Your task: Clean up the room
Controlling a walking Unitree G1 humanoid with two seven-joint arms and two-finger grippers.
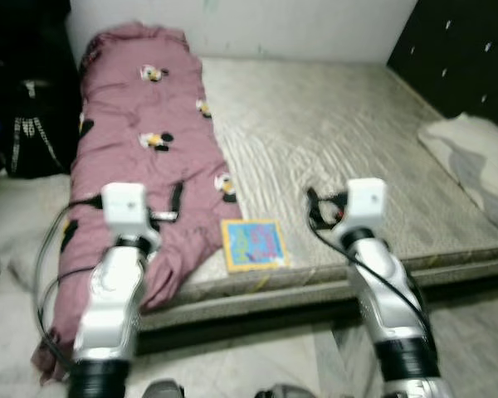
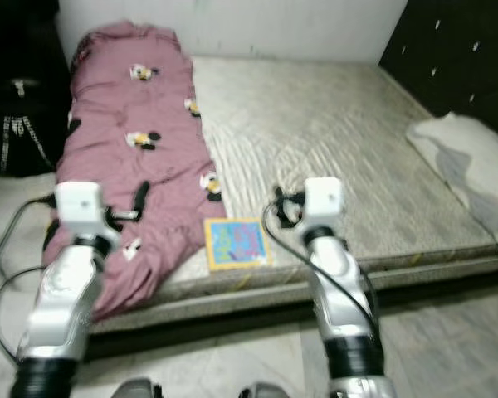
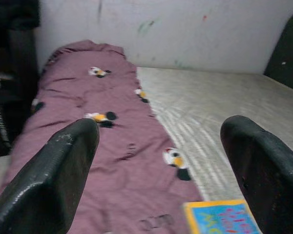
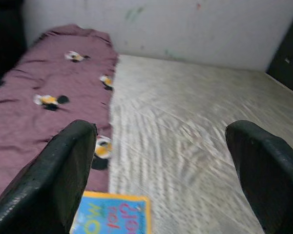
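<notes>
Book (image 1: pixel 254 244): lies flat on the near edge of the mattress (image 1: pixel 357 141), between the two arms, just right of the blanket.
Left gripper (image 3: pixel 161 161): fingers spread wide, nothing between them; held over the near end of the blanket, the book near and to its right.
Right gripper (image 4: pixel 168 165): fingers spread wide, holding nothing; held over the mattress, the book near and to its left.
Blanket (image 1: pixel 141 149): maroon with small cartoon prints, long axis running near to far along the mattress's left side; near end hangs over the edge.
Pillow (image 1: pixel 473 157): far right, cut off by the frame.
Hard to make out: book's cover print, blurred; dark things at far left.
</notes>
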